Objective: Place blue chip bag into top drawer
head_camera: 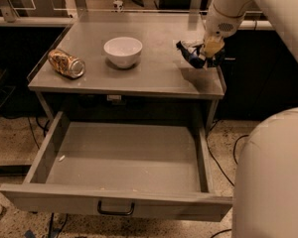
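Blue chip bag [190, 53] hangs at 3 o'clock from the bowl [122, 51] over the table [154, 78]; pincer [210, 56] is shut on it. Top drawer [119, 157] stands open.

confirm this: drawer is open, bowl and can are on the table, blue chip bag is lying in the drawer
Not quite. The camera view shows the blue chip bag over the right side of the table, in the gripper, not in the drawer. The drawer is open, and the bowl and can are on the table.
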Available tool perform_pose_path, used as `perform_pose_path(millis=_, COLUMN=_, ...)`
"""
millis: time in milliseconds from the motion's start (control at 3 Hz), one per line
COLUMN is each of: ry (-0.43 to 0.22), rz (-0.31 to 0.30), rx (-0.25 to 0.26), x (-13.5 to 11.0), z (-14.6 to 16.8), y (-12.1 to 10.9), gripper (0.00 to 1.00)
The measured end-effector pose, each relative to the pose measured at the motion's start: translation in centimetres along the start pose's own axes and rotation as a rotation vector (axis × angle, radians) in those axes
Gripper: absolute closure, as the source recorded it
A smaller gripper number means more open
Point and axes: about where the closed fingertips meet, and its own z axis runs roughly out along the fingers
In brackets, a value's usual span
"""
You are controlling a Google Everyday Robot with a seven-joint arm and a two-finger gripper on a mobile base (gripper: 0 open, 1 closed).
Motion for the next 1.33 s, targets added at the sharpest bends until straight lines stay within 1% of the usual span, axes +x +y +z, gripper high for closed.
perform_pose_path(millis=333, ry=0.000, rz=0.000, rx=0.000, x=0.0, z=0.0, y=0.0, gripper=1.00)
perform_pose_path(millis=667, ry=-0.008, rz=-0.011, rx=0.028, x=-0.4, z=-1.9, y=1.0, gripper=1.00)
perform_pose_path(millis=1000, ry=-0.022, rz=-0.042, rx=0.080, x=-1.8, z=-5.8, y=4.2, gripper=1.00)
perform_pose_path(millis=1333, ry=-0.005, rz=-0.070, rx=0.046, x=-2.1, z=-5.3, y=6.6, gripper=1.00)
